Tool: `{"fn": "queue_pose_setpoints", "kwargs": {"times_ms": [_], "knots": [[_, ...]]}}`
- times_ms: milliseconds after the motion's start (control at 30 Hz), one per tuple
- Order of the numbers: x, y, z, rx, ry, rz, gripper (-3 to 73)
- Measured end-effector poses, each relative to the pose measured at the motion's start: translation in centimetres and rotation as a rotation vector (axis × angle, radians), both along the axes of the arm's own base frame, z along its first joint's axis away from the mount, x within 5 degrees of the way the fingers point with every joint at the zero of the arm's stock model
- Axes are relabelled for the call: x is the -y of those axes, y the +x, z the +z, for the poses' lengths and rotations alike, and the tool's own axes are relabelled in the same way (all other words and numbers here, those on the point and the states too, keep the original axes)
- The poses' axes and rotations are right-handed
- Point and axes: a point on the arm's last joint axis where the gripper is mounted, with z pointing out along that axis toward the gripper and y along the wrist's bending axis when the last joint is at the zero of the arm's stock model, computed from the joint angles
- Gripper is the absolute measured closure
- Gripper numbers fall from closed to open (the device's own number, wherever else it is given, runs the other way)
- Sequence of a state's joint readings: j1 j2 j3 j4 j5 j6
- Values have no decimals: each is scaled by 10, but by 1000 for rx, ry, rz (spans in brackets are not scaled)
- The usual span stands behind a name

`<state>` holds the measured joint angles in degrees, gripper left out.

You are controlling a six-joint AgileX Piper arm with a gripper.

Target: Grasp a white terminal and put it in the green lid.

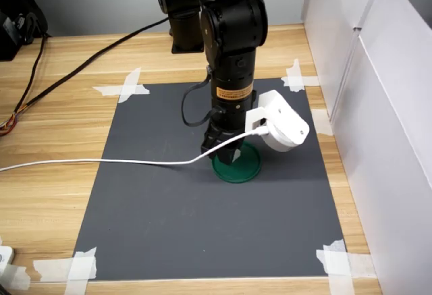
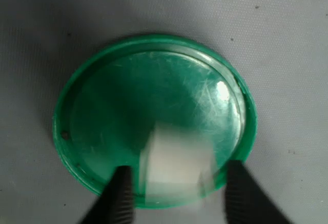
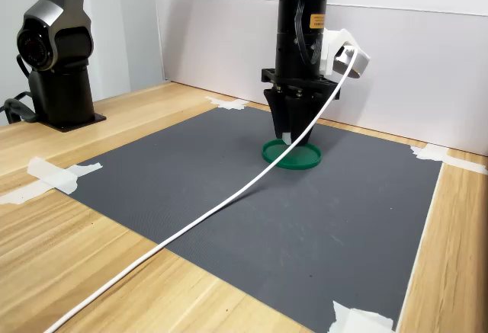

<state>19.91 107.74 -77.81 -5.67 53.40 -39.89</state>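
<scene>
1. Gripper: over the green lid, fingers narrowly parted either side of the white terminal; contact blurred, grip not determinable.
2. Orange-yellow label on arm: text illegible.
3. Grey mat taped to bench.

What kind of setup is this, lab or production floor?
Likely a lab test bench: a wooden table with a grey mat taped at the corners, white partition boards, and this robot arm's base standing nearby.

Glossy scuffed green lid, matt mat
</scene>
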Motion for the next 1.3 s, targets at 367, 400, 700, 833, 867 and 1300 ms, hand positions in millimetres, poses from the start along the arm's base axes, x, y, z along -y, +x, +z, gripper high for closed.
{"fn": "queue_pose_setpoints", "kwargs": {"times_ms": [367, 400, 700, 833, 867, 1300], "knots": [[-2, -12, 38, 71, 96, 0, 132], [-1, -15, 46, 96, 109, -1, 150], [15, -63, 95, 369, 246, -40, 654], [26, -94, 119, 488, 367, -162, 709], [29, -101, 126, 513, 401, -197, 712], [84, -190, 169, 738, 870, -778, 715]]}}
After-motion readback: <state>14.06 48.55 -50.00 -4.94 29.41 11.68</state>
